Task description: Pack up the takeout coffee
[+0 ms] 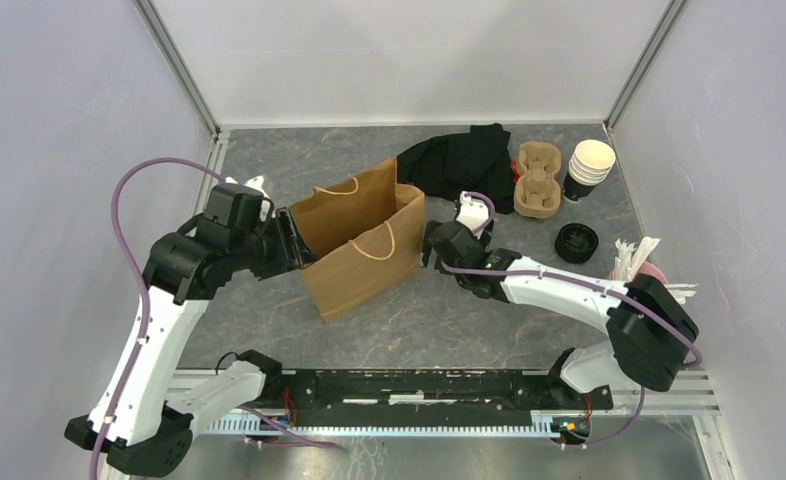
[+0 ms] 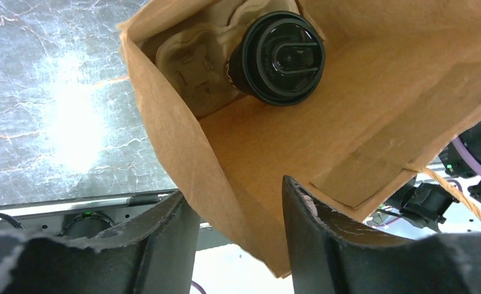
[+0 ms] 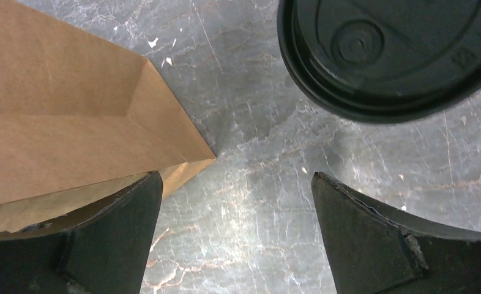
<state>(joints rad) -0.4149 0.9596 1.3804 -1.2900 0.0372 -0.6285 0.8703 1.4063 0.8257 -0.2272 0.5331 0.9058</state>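
One small black paper cup with a round black plastic sip lid [image 2: 281,58] is seated in a moulded tan pulp carrier [image 2: 192,67] at the bottom of an upright brown paper bag with twine handles [image 1: 364,250]. The neighbouring carrier pocket shows bare pulp. The bag is stood open-mouthed at the middle of the grey marbled table [image 3: 256,245].

A second round black sip lid [image 3: 379,55] is seen from above, to the right of the bag. The body beneath it is hidden, so a cup cannot be confirmed.

The left gripper [image 2: 233,202] is positioned at the left rim of the bag, with the bag wall passing between its fingers. The jaws are parted, and a gap is visible on the outer side of the wall.

The right gripper [image 3: 237,177] is held over bare table at the right side of the bag, with its jaws spread wide and nothing between them.

A crumpled black cloth [image 1: 464,160] lies at the far side, right of the bag. Further right are a spare pulp carrier [image 1: 536,180], a stack of lidless cups with cream insides [image 1: 589,165] and loose black lids [image 1: 576,243].
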